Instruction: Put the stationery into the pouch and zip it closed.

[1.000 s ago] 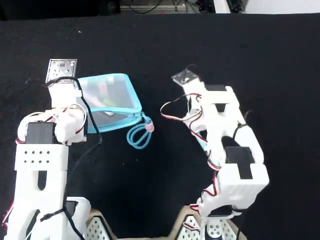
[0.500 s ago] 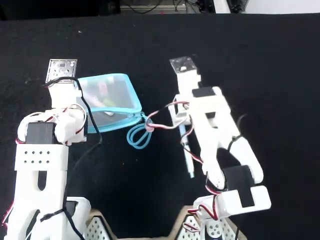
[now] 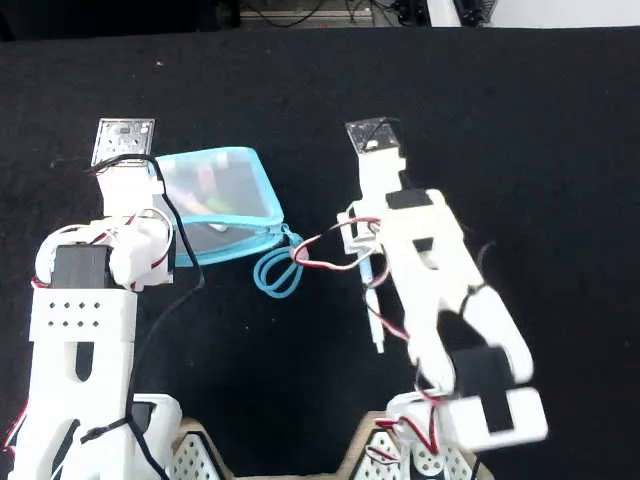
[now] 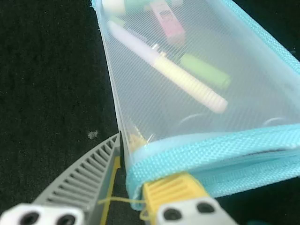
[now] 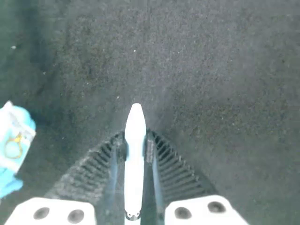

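The right gripper (image 5: 135, 137) jaws pinch a white pen (image 5: 133, 171). In the high view its long axis runs 12-to-6 o'clock, the 12 o'clock end hidden beneath the gripper. At its 9 o'clock, the left gripper (image 4: 133, 164) jaws clamp the pouch (image 4: 187, 93) by a corner.

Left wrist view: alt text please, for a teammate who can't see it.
The left gripper pinches the corner of the translucent pouch at its blue zipper edge. Inside lie a long pale pen, a green marker and a pink item. Black table beneath.
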You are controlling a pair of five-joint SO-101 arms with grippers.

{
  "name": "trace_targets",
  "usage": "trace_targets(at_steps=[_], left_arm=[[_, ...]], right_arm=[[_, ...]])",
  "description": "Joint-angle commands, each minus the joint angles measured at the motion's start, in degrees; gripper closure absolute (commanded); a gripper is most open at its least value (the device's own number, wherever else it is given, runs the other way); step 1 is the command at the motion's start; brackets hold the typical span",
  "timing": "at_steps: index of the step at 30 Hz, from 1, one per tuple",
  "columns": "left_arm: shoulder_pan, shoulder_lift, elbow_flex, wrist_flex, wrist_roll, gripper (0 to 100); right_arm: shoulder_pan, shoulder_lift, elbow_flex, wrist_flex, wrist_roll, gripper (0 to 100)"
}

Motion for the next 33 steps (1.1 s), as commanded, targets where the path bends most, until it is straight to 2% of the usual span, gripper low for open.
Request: trace_targets(at_steps=[1, 6, 13, 22, 33], left_arm=[[0.48, 0.53, 1.1, -0.09, -0.44, 97], [0.48, 0.53, 1.1, -0.09, -0.44, 97], [0.48, 0.7, 1.1, -0.09, -0.44, 97], [0.48, 0.53, 1.1, -0.09, -0.44, 97], [0.48, 0.53, 1.1, -0.18, -0.44, 97]], right_arm=[[-0.7, -9.8, 3.12, -1.93, -0.53, 98.8], [-0.88, -19.03, 10.59, -6.15, -0.62, 98.7], [-0.79, -26.24, 11.56, -2.55, -5.71, 98.7], [-0.88, -32.84, 12.35, -2.37, -5.54, 98.7], [-0.97, -53.76, 20.35, -2.46, -5.71, 98.7]])
